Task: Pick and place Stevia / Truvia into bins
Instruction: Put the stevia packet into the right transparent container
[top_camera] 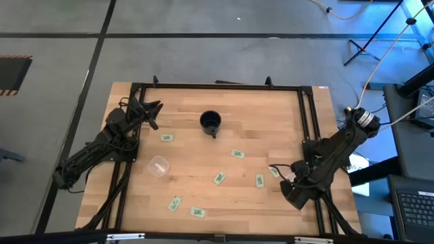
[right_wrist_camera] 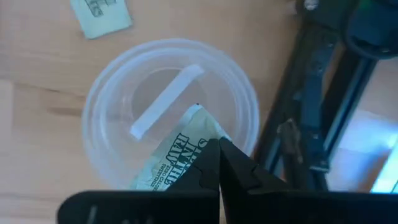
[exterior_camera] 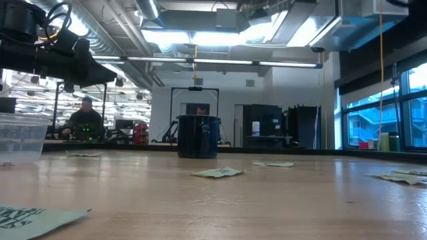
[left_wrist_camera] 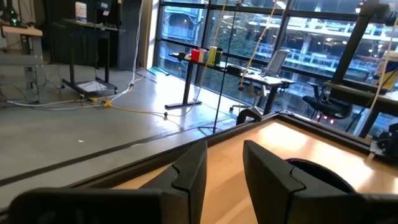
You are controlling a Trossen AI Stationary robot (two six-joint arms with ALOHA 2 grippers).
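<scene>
Only from the right wrist: right end effector (right_wrist_camera: pixel 219 163) pinching a sachet (right_wrist_camera: pixel 171 155) over a clear cup (right_wrist_camera: pixel 99 106); left end effector (left_wrist_camera: pixel 221 177) slightly parted.

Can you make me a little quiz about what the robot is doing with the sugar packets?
1. True or false: the right gripper is pinching a sachet over a clear cup.
2. Pick one: what dark thing stands on the table between the two arms? A) a black mug B) a red bowl C) a blue bottle
3. Fill in: the arm holding nothing is the ___ one.

Key: 1 true. 2 A. 3 left: the left gripper is open and empty, near the table's edge.
</scene>
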